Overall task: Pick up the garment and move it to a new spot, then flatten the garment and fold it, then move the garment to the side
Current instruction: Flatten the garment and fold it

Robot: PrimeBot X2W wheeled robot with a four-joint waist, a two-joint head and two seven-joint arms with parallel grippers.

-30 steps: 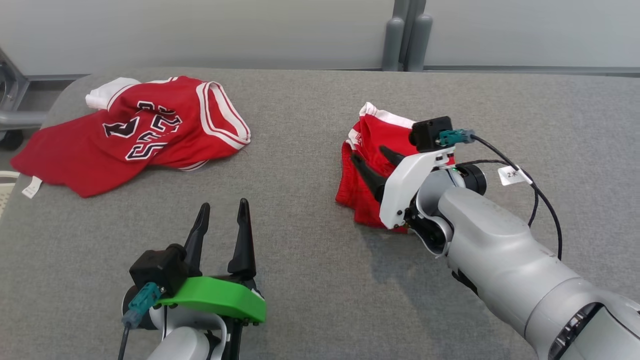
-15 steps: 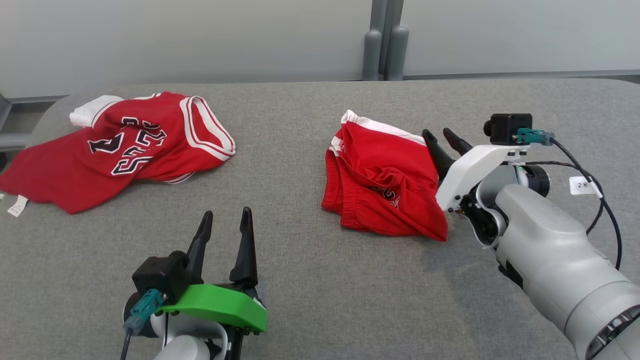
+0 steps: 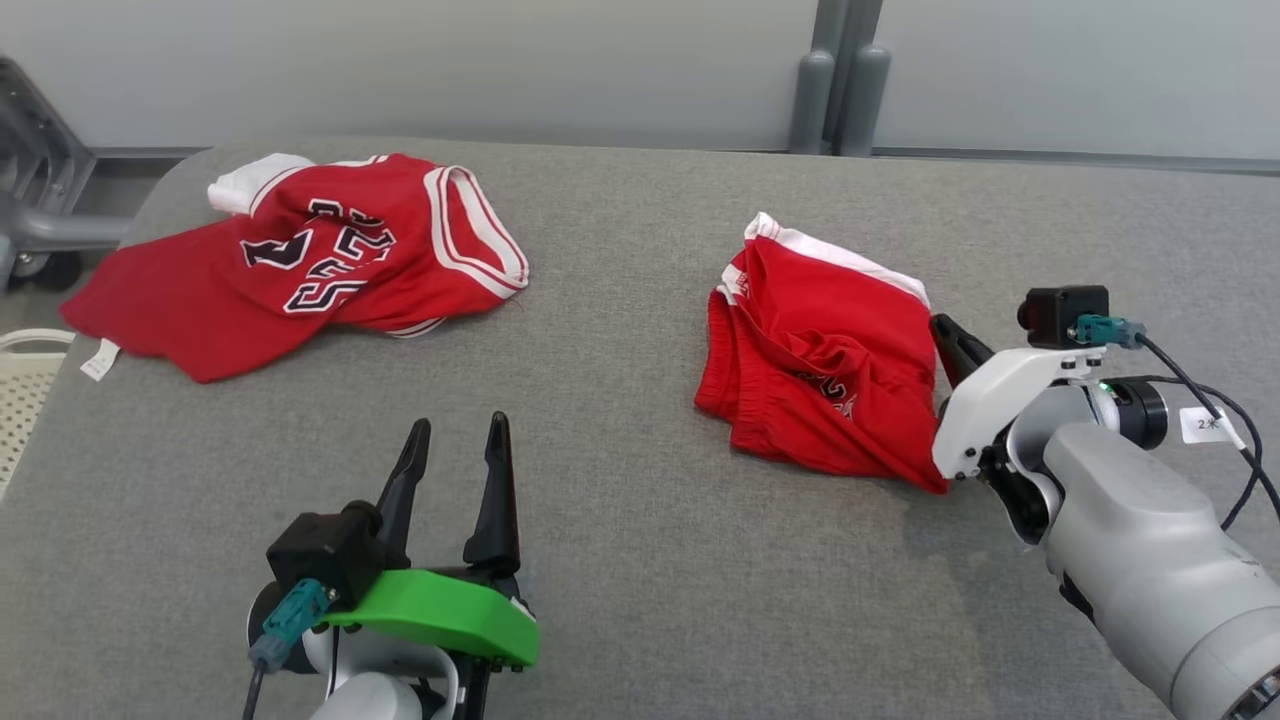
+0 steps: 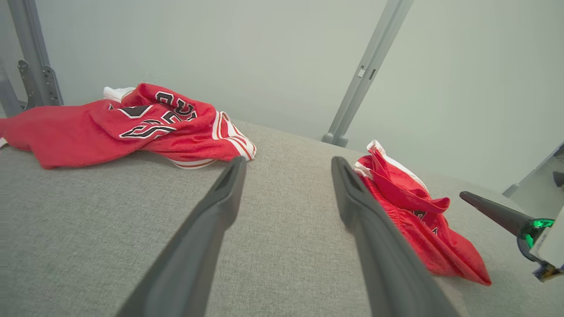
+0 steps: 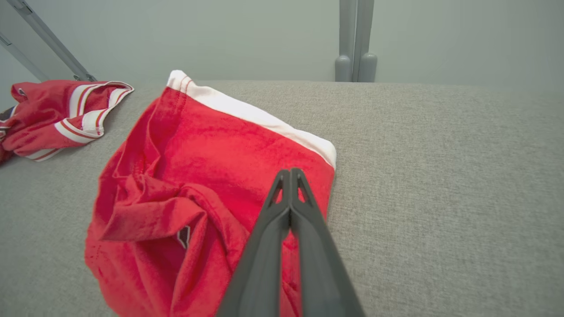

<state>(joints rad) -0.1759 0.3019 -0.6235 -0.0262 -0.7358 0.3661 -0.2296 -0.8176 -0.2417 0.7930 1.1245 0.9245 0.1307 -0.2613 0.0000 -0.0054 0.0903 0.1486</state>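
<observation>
Green bracket (image 3: 440, 612), silver forearm (image 3: 1130, 530), dark, perhaps rubber fingers (image 3: 492, 500)

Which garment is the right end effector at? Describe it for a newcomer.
On the grey table, look at its right half, by the right end effector. The shorts lie crumpled, red with a white band and, unlike the jersey on the left, no large numbers.

Cable tag (image 3: 1205, 425) — "2"; jersey (image 3: 300, 265) digits crumpled

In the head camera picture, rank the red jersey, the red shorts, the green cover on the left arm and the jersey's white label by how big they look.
1. Jersey
2. Shorts
3. Green cover, nearest the camera, so its real size is unsure
4. White label, smallest
</observation>
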